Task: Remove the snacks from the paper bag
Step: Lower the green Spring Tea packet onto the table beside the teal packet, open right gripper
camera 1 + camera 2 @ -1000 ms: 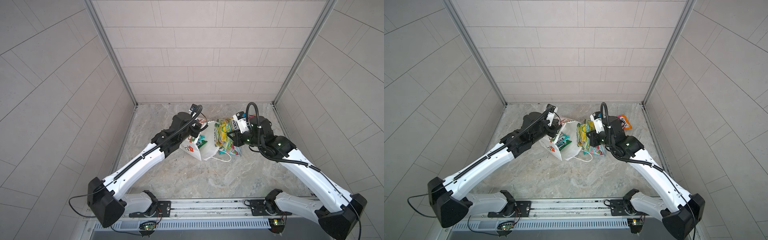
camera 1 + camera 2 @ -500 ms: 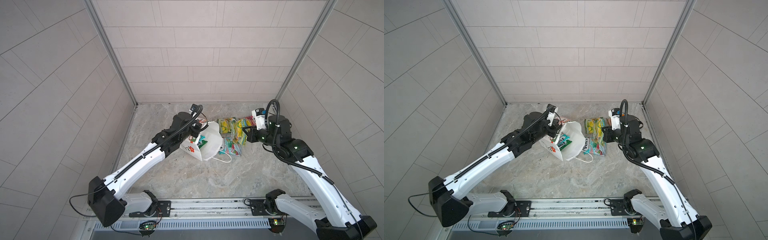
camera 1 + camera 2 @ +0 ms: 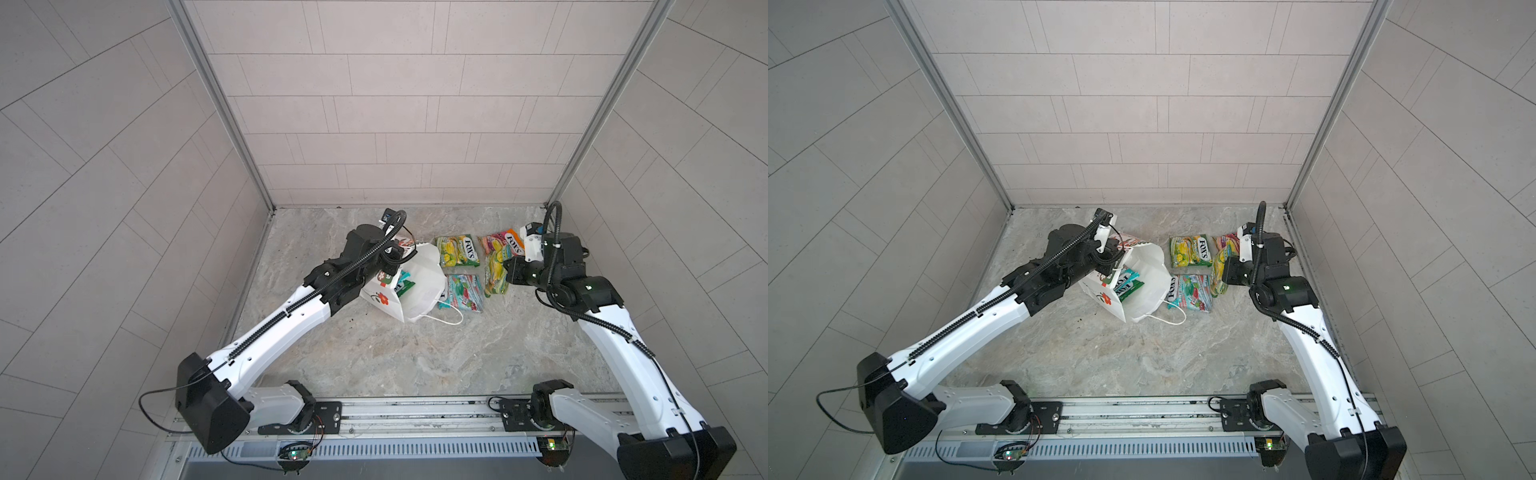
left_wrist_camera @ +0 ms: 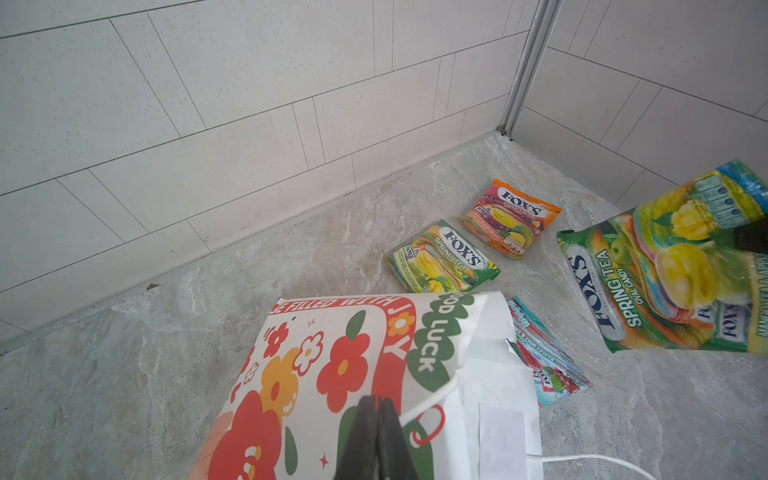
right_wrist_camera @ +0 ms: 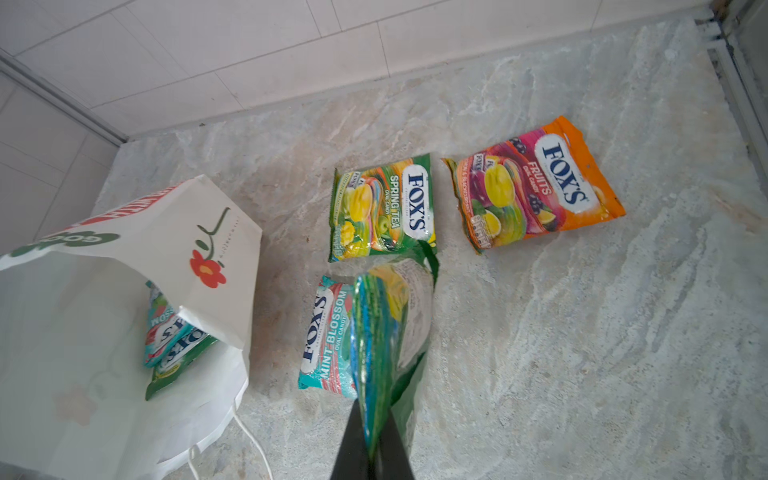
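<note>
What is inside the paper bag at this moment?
In the paper bag's open mouth, a teal packet overlaps a green packet. The bag's white wall covers its deeper part, so more cannot be ruled out.

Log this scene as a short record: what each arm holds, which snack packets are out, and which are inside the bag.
left fingers: shut on the paper bag's cord handle
right fingers: shut on the lifted Spring Tea packet, clear of the table
out on table: flat Spring Tea packet, Fruits packet, Mint Blossom packet
inside bag: teal packet, green packet, both partly hidden
bag mouth: open
task: not finished
</note>
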You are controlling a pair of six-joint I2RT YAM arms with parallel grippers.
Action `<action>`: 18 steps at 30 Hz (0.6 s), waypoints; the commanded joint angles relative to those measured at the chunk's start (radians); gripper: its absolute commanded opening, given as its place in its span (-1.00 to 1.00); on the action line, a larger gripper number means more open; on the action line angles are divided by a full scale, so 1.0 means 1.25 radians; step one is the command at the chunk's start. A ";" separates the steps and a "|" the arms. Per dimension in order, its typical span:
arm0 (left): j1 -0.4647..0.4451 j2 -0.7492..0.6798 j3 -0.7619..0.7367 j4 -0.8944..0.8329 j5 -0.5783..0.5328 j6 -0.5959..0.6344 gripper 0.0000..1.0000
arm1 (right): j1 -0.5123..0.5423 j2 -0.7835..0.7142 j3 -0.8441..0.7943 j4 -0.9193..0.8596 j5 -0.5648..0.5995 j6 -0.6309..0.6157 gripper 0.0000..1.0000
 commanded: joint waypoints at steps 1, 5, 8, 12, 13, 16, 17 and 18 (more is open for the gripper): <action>-0.002 -0.001 0.005 -0.012 -0.013 0.002 -1.00 | -0.014 0.007 -0.012 0.031 0.009 -0.036 -1.00; -0.004 -0.002 0.004 -0.012 -0.016 0.005 -1.00 | -0.019 0.019 -0.036 0.052 0.009 -0.064 -1.00; -0.006 -0.002 0.005 -0.012 -0.017 0.005 -1.00 | -0.024 0.027 -0.050 0.068 0.003 -0.068 -1.00; -0.008 -0.001 0.005 -0.012 -0.019 0.005 -1.00 | -0.030 0.054 -0.056 0.076 -0.010 -0.074 -1.00; -0.008 -0.001 0.005 -0.012 -0.021 0.006 -1.00 | -0.034 0.063 -0.056 0.077 -0.011 -0.076 -1.00; -0.010 0.002 0.004 -0.012 -0.021 0.007 -1.00 | -0.059 0.105 -0.054 0.075 -0.038 -0.084 -1.00; -0.012 0.002 0.005 -0.012 -0.021 0.008 -1.00 | -0.069 0.120 -0.055 0.076 -0.048 -0.085 -1.00; -0.011 0.004 0.004 -0.011 -0.023 0.008 -1.00 | -0.080 0.136 -0.054 0.077 -0.062 -0.085 -1.00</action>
